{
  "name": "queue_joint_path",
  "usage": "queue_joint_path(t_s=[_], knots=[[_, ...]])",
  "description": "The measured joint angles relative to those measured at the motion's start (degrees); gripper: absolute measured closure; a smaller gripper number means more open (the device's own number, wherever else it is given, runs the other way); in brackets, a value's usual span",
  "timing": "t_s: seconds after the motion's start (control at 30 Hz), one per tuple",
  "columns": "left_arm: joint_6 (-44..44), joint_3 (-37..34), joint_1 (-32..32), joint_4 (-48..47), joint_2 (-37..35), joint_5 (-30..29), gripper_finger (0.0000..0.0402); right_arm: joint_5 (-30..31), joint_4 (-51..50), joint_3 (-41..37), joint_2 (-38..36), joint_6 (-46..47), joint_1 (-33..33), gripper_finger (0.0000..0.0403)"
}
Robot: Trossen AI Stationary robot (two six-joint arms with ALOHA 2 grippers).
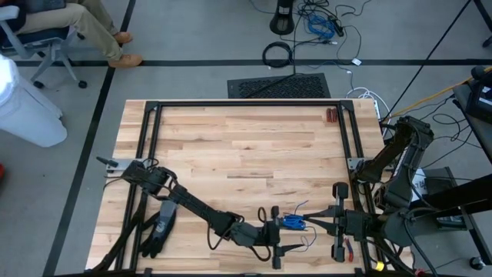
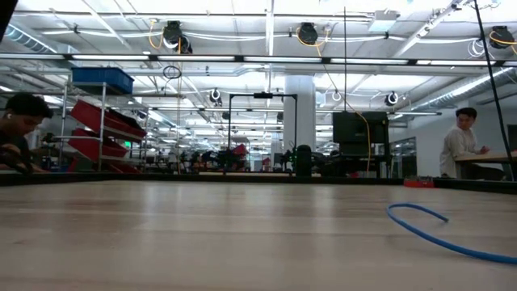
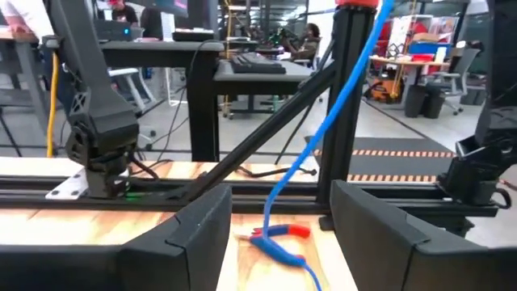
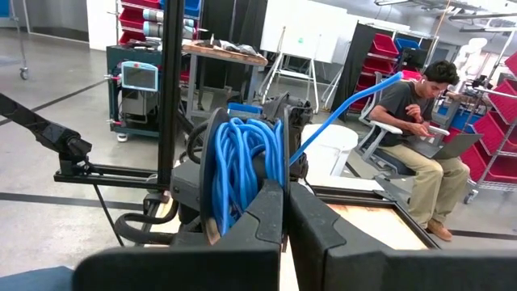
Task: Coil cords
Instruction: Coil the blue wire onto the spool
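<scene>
The cords are one thin blue wire, wound into a small bundle (image 1: 292, 223) near the table's front edge, right of the middle. In the right wrist view the bundle (image 4: 242, 166) stands upright just past my right gripper (image 4: 284, 194), which is shut on it. My left gripper (image 3: 281, 198) faces it from the table's left and is open, one finger on each side of a hanging loose strand; whether they touch it I cannot tell. A loose tail (image 3: 339, 105) rises from the bundle, and a slack loop (image 2: 428, 222) lies on the wood. My right gripper (image 1: 311, 225) is shut on the near side of the blue bundle (image 4: 257, 190), coming level from the table's right. Its own fingers hide the strands between them. The bundle stands upright past the fingertips (image 4: 271, 210), with its tail (image 4: 347, 105) running off slack.
A black glove (image 1: 157, 227) lies at the front left beside the left arm. Red-handled pliers (image 1: 347, 248) lie at the front right. A black rail frame (image 1: 246, 104) borders the tabletop. The middle and far wood (image 1: 246, 146) is bare but for a small red-brown object near the back right corner. People sit in the room beyond.
</scene>
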Motion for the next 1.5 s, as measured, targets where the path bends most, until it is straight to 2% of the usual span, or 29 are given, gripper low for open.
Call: queue_joint_path(t_s=[0.53,0.83,1.17,1.5], knots=[[0.2,0.0,0.2,1.5,0.0,1.4,0.0293,0.0,0.0,0.0,0.0,0.0,0.0,0.0403],[0.2,0.0,0.2,1.6,0.0,1.2,0.0389,0.0,0.0,0.0,0.0,0.0,0.0,0.0403],[0.2,0.0,0.2,-3.3,0.0,-3.8,0.0398,-1.1,0.0,0.0,0.0,0.3,0.0,0.0403],[0.6,0.0,-0.3,-16.3,-3.6,-11.7,0.0399,-1.7,0.0,0.0,0.0,1.0,0.1,0.0403]])
